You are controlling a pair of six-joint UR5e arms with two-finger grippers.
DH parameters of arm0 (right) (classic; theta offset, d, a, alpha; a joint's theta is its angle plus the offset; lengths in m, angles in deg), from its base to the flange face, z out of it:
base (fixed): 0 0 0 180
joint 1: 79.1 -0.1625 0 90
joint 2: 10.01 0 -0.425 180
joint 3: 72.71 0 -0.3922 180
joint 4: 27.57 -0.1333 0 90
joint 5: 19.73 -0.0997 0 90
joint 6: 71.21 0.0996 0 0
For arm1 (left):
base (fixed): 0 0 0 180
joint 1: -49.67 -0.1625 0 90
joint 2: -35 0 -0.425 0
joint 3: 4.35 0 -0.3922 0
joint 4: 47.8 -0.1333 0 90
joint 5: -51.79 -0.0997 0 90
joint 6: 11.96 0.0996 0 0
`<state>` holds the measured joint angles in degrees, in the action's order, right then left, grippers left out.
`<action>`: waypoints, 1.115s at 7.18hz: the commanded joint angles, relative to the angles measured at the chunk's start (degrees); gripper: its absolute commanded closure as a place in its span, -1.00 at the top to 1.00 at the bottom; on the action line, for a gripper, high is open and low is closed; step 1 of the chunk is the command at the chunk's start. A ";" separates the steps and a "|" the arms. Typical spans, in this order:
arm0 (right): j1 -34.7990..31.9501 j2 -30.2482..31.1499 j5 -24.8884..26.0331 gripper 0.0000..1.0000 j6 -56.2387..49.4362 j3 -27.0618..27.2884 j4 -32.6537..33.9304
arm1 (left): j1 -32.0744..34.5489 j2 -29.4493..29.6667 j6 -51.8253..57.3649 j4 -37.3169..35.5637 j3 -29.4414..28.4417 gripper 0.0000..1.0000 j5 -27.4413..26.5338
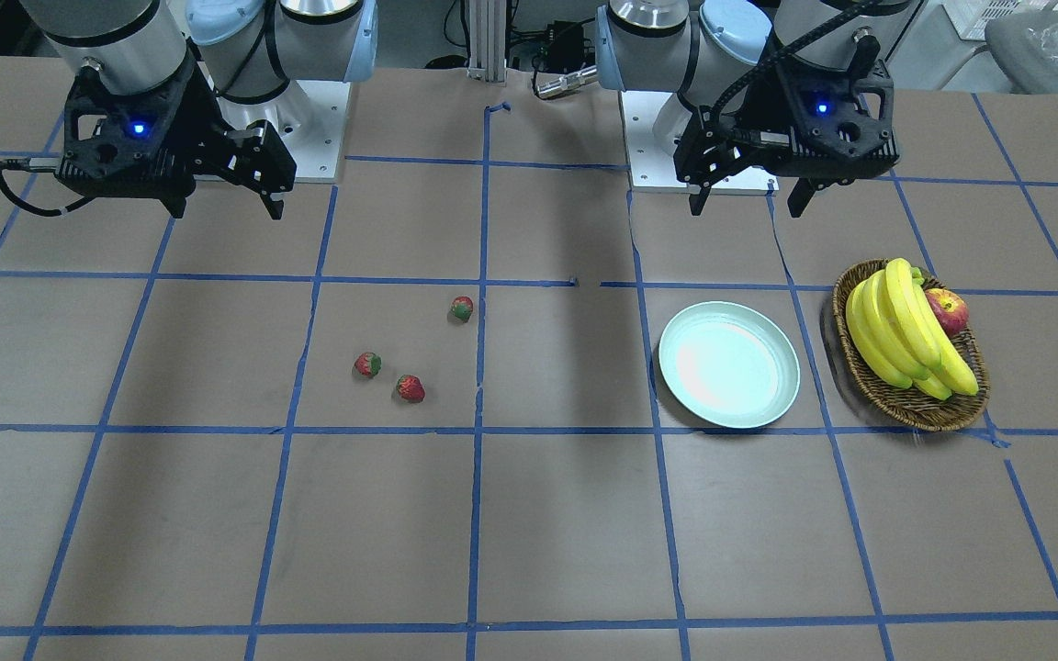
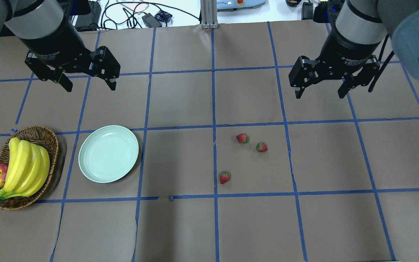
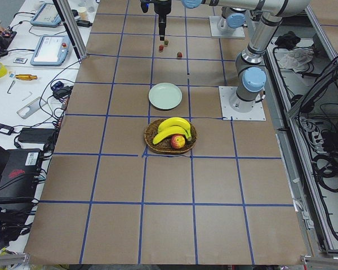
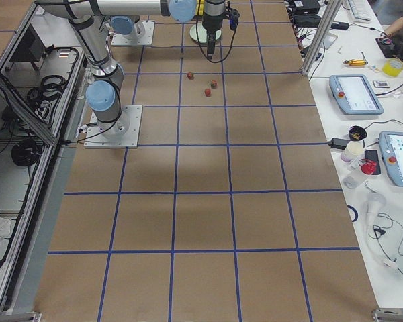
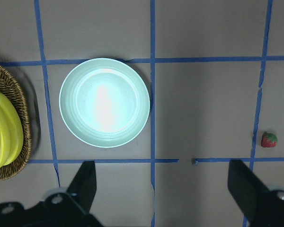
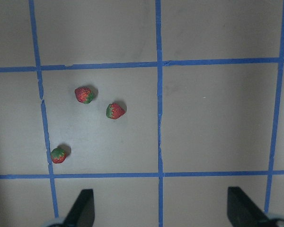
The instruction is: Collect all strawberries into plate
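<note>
done: nothing yet, plate (image 2: 108,153) is empty | to do: all three strawberries (image 2: 242,138) lie on the tabletop (image 2: 180,109), well apart from the plate | left fingers (image 2: 65,83): wide open, holding nothing | right fingers (image 2: 298,91): wide open, holding nothing

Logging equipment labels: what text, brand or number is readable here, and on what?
"2F Adaptive": white print on the right gripper body, overhead view; the rest is blurred.
On the left gripper: similar print, too blurred to read.
On the teach pendant screen: too small to read.
On the plate, strawberries, wicker basket: no text.
</note>
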<state>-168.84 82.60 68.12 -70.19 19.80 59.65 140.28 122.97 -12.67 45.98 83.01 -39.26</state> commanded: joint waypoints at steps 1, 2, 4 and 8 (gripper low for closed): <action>-0.61 -0.94 -0.22 1.00 0.64 0.21 0.23 | 0.01 0.00 0.00 0.00 0.00 1.00 0.00; -0.53 -1.29 1.09 1.00 0.99 -0.22 -0.38 | 0.01 -0.09 0.00 0.00 0.00 1.00 0.00; -0.53 -1.30 1.80 1.00 0.13 -0.32 -0.56 | 0.01 -0.09 0.00 0.00 0.00 1.00 0.00; -3.84 -6.99 0.57 1.00 4.74 0.74 2.85 | -0.08 -0.26 0.00 0.09 0.09 1.00 0.00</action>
<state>-170.49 78.54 68.83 -68.20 20.33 60.47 140.26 122.72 -12.66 46.06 83.03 -39.26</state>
